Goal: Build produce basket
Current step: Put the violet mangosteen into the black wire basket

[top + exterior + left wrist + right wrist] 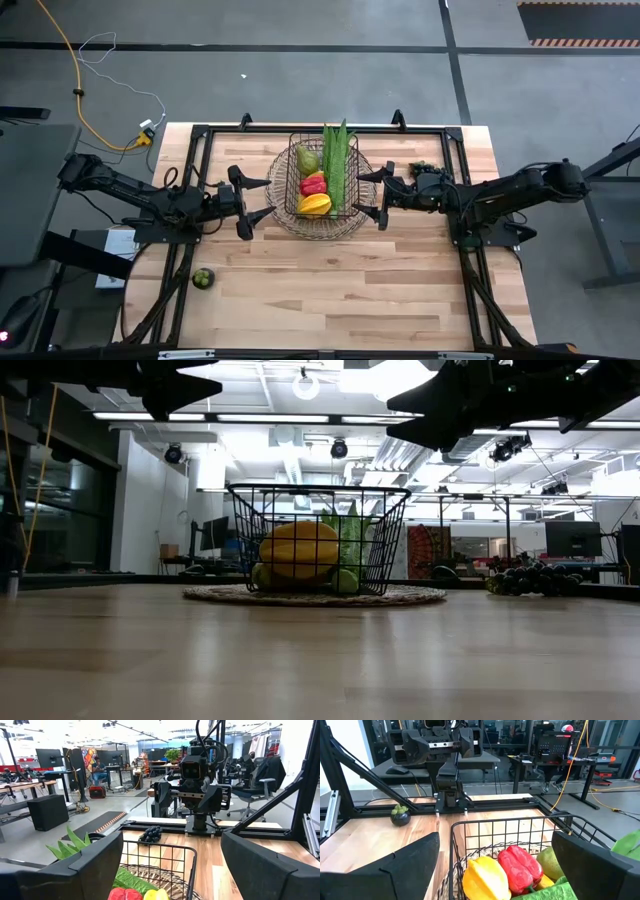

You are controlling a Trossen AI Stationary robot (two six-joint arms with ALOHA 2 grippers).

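Wire basket [318, 186] at the middle of the table's far half, on a round woven mat [345, 226]. Inside: yellow pepper [315, 204], red pepper [314, 184], green pear [307, 160], long leafy greens [336, 158] along the right side. Left gripper [254, 200] just left of the basket, above the table, fingers spread wide, holding nothing. Right gripper [371, 193] just right of the basket, likewise spread and empty. Dark grapes [424, 165] near the far right edge, beside the right arm. Small dark green fruit [203, 278] alone near the front left, well apart from the basket.
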